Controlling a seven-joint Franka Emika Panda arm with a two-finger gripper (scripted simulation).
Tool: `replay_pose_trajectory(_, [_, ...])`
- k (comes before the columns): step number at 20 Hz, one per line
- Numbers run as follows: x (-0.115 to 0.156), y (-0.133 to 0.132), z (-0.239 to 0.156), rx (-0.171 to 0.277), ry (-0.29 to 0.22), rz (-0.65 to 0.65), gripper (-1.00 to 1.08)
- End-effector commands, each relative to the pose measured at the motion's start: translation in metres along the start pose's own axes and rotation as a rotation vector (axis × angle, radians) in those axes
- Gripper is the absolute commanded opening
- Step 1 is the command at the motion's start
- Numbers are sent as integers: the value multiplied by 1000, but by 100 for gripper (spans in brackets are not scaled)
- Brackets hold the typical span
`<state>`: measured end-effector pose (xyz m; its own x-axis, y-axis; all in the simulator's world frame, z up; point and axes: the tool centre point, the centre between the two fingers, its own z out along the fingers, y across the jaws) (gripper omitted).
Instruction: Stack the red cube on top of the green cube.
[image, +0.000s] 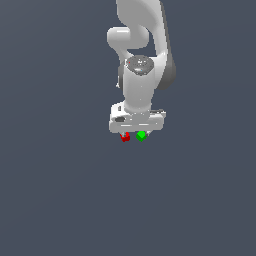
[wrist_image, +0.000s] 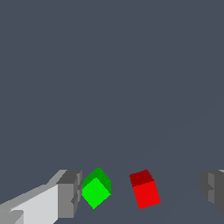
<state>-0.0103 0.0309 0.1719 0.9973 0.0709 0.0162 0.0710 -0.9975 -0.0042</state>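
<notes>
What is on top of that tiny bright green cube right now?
Nothing: the tiny bright green cube has a bare top face. The tiny bright red cube sits beside it, apart, on the dark grey floor, between the open fingers.

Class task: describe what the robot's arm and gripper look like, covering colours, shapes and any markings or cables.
The arm is glossy white with rounded, tubular links and darker grey joint sections. The gripper has a boxy white body; its fingers are blocky, grey-tipped prongs. No cables or readable markings show.

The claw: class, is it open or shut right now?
Open: the claw has fingers spread wide, with the red cube and green cube between, ungripped.
</notes>
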Motion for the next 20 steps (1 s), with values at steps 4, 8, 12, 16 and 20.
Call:
replay_pose_trajectory(4, [-19, 5, 17, 0, -3, -51, 100])
replay_pose_trajectory(8, [-40, 11, 37, 0, -7, -110, 100])
replay_pose_trajectory(12, [-62, 19, 59, 0, -10, -176, 100])
replay_pose_trajectory(16, [-80, 28, 78, -1, -13, -230, 100])
replay_pose_trajectory(20, [-92, 35, 91, -1, -15, -268, 100])
